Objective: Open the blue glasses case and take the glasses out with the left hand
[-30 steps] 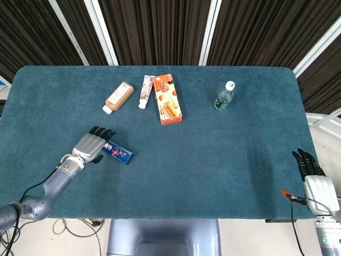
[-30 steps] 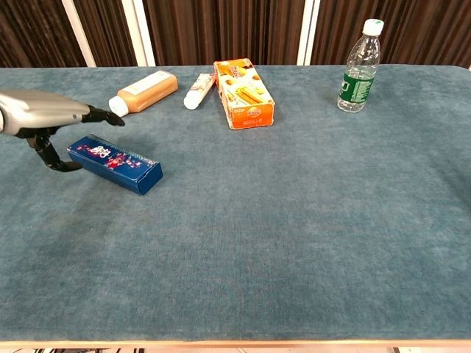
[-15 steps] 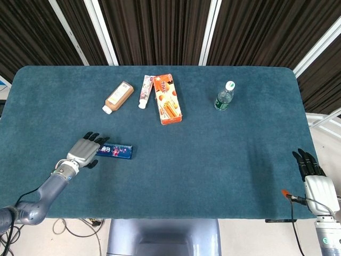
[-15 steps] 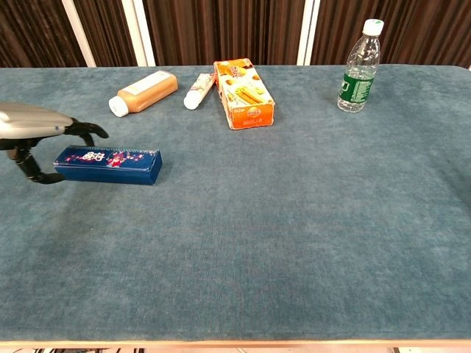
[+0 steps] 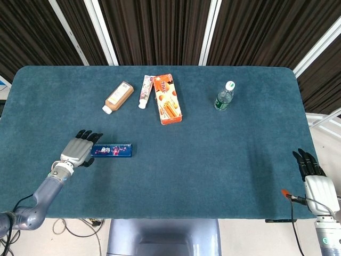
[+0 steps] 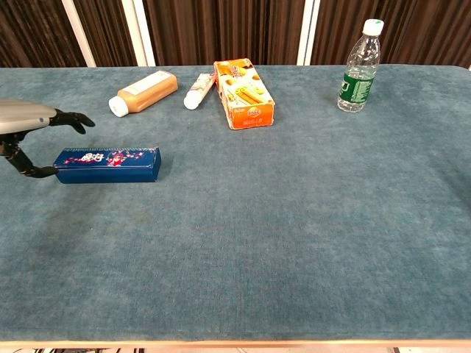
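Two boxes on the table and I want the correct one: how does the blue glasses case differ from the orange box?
The blue glasses case is dark blue, slim and low; the orange box is orange, wider and taller. The case lies crosswise beside the left hand; the orange box points away, at the far side by the tube. Both are closed and lying flat.

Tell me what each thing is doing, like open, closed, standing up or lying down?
blue glasses case: closed, lying flat.
left hand: at the case's end, fingers apart, gripping nothing.
right hand: idle near the table edge.
water bottle: upright, capped.
brown bottle: lying down.
tube: lying down.
orange box: lying flat.
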### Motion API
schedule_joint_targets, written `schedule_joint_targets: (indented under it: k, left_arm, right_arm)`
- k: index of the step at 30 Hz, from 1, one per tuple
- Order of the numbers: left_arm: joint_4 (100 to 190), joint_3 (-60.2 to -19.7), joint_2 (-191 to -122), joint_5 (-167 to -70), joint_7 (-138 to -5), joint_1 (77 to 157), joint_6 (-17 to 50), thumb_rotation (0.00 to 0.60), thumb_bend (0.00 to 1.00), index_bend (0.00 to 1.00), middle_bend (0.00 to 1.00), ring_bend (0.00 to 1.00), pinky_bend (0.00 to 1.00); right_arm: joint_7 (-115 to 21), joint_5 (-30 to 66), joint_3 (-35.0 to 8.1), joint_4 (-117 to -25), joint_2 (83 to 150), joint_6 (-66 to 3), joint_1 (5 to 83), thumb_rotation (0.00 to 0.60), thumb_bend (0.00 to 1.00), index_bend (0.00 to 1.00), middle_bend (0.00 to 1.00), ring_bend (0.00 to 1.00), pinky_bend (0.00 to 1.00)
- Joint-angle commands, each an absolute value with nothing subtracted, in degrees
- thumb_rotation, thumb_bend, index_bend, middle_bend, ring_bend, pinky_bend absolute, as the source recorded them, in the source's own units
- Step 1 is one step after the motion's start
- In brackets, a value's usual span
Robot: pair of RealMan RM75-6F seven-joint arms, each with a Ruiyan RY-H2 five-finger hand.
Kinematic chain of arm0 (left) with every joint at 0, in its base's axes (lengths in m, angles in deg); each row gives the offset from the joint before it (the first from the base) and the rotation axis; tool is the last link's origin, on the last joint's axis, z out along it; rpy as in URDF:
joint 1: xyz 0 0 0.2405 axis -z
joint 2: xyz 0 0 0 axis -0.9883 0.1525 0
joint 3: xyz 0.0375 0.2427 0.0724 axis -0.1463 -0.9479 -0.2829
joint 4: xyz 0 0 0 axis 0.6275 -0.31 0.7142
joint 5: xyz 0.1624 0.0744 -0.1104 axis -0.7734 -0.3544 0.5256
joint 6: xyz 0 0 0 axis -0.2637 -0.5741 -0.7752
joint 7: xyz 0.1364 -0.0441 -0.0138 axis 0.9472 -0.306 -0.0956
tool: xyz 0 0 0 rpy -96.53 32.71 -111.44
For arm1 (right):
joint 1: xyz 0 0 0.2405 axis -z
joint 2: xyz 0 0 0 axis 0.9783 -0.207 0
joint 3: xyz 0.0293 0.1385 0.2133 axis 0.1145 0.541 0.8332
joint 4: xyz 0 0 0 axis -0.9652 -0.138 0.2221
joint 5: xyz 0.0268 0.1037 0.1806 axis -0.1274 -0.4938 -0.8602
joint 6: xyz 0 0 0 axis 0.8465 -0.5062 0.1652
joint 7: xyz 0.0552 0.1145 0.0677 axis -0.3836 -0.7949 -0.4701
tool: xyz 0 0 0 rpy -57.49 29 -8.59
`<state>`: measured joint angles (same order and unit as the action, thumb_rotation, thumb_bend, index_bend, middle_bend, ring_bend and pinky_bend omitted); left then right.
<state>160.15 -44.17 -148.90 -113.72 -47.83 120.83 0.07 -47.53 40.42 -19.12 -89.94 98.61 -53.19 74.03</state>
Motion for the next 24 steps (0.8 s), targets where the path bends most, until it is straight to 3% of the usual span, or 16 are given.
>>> schedule_joint_targets:
  k: [1, 24]
  left_arm:
    - [159.7, -44.2, -149.8, -113.7, -47.3, 120.7, 0.9, 0.600, 0.35, 0.00, 0.14, 0.00, 0.01]
    - [158.3, -44.8, -152.4, -112.3, -47.0, 121.0, 1.8, 0.600, 0.43, 0.00, 0.19, 0.00, 0.01]
  right_arm:
    - [-47.7, 40.4, -19.1, -90.0, 98.6, -53.2, 74.0, 0.600, 0.20, 0.00, 0.00, 0.00, 0.23]
    - [-47.8, 40.5, -19.1, -89.9, 98.5, -53.2, 74.0, 0.600, 0.20, 0.00, 0.00, 0.00, 0.23]
